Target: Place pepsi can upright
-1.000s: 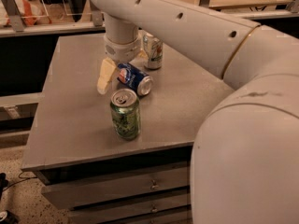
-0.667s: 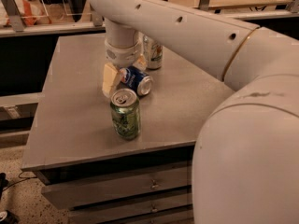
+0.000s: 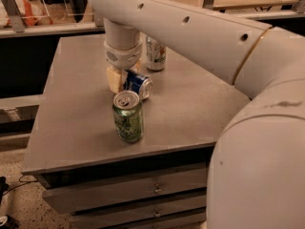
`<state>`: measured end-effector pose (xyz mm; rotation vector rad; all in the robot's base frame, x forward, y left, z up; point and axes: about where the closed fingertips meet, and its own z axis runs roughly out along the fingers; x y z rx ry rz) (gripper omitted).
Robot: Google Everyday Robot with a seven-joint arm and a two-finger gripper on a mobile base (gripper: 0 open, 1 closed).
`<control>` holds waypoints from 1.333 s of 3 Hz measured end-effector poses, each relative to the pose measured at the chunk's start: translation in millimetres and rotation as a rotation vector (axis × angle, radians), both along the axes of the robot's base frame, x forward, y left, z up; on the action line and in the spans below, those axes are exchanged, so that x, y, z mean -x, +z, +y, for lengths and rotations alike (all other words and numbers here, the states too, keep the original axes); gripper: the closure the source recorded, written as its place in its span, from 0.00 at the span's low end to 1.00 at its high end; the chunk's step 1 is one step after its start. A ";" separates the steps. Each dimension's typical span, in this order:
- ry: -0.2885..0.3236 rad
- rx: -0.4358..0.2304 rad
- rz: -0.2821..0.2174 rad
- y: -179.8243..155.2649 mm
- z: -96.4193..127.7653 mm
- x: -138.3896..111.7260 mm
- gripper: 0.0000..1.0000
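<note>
The pepsi can (image 3: 138, 83) is dark blue with a silver end. It lies on its side near the middle of the grey table top (image 3: 200, 99), its silver end facing front right. My gripper (image 3: 126, 75) hangs from the white wrist (image 3: 123, 49) straight down onto the can's rear left part, and its cream tip touches the can's left side. The can rests on the table. The back part of the can is hidden behind the gripper.
A green can (image 3: 127, 116) stands upright just in front of the pepsi can. A silvery-white can (image 3: 156, 54) stands upright behind it to the right. My big white arm (image 3: 248, 80) covers the table's right side. Drawers (image 3: 143, 190) sit below the front edge.
My wrist has shifted slightly to the left, and my gripper's fingers have closed in on the pepsi can. The can still lies on its side in the same place.
</note>
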<state>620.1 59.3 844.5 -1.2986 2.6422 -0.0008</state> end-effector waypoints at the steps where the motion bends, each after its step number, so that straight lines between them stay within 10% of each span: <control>1: 0.072 -0.028 -0.041 27.6 8.8 1.1 0.87; 4: 0.331 -0.583 -0.288 103.0 14.7 17.6 1.00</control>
